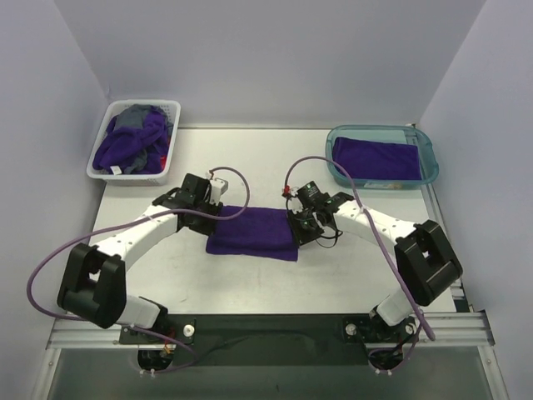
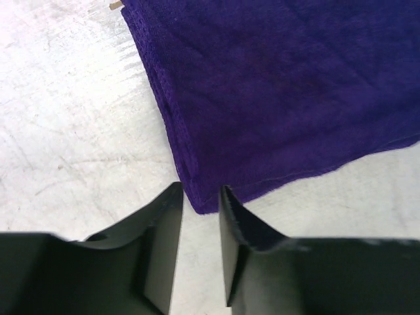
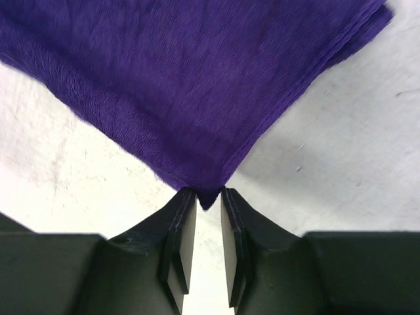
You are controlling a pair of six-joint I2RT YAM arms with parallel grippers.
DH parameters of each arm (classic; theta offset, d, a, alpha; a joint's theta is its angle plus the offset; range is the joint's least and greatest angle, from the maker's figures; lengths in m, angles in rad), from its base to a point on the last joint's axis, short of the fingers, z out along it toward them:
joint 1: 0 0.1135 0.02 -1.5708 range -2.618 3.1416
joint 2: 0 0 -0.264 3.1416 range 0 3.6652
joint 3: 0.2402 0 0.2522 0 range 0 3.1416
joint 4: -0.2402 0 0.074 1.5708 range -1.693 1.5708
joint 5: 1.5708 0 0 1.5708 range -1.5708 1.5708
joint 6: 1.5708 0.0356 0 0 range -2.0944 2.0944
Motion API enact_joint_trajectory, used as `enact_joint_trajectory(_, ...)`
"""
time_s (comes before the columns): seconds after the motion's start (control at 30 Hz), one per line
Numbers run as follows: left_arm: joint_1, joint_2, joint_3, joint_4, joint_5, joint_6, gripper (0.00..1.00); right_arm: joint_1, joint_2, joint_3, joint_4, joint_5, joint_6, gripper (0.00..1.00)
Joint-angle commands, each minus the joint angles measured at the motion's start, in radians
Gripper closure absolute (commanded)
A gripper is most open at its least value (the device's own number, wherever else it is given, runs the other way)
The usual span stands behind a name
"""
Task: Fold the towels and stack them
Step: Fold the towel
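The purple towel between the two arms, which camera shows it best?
The top external view: almost the whole folded purple towel shows there, lying flat on the table. The left wrist view shows only one corner and two edges; the right wrist view shows another corner up close.

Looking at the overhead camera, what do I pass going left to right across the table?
basket → left claw → towel → right claw → tray
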Motion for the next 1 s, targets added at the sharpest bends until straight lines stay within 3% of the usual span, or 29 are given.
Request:
enact_joint_trajectory(0.0,-0.007,-0.109,0.000,-0.040,0.045,-0.039,0.59,0.006,-0.094,-0.030,-0.064,-0.030,0.004,0.75)
enact_joint_trajectory(0.1,-0.009,-0.206,-0.014,-0.060,0.063,-0.068,0.54,0.006,-0.164,-0.038,-0.087,-0.039,0.006,0.63)
enact_joint_trajectory(0.17,-0.009,-0.280,-0.021,-0.063,0.089,-0.091,0.42,0.006,-0.209,-0.032,-0.101,-0.060,0.007,0.57)
enact_joint_trajectory(0.3,-0.009,-0.315,0.011,-0.051,0.094,-0.159,0.41,0.006,-0.232,0.022,-0.098,-0.053,0.059,0.57)
enact_joint_trajectory(0.43,-0.009,-0.228,0.058,-0.039,0.037,-0.246,0.41,0.007,-0.187,0.050,-0.034,-0.007,0.173,0.59)
enact_joint_trajectory(0.63,-0.025,-0.136,0.009,0.066,0.028,-0.404,0.42,0.010,-0.160,-0.082,0.232,-0.036,0.401,0.61)
enact_joint_trajectory(0.73,-0.025,-0.149,-0.049,0.066,-0.042,-0.478,0.34,0.020,-0.167,-0.145,0.284,-0.001,0.450,0.60)
enact_joint_trajectory(0.97,-0.025,-0.241,-0.210,0.130,-0.179,-0.662,0.31,0.021,-0.227,-0.319,0.490,0.059,0.584,0.48)
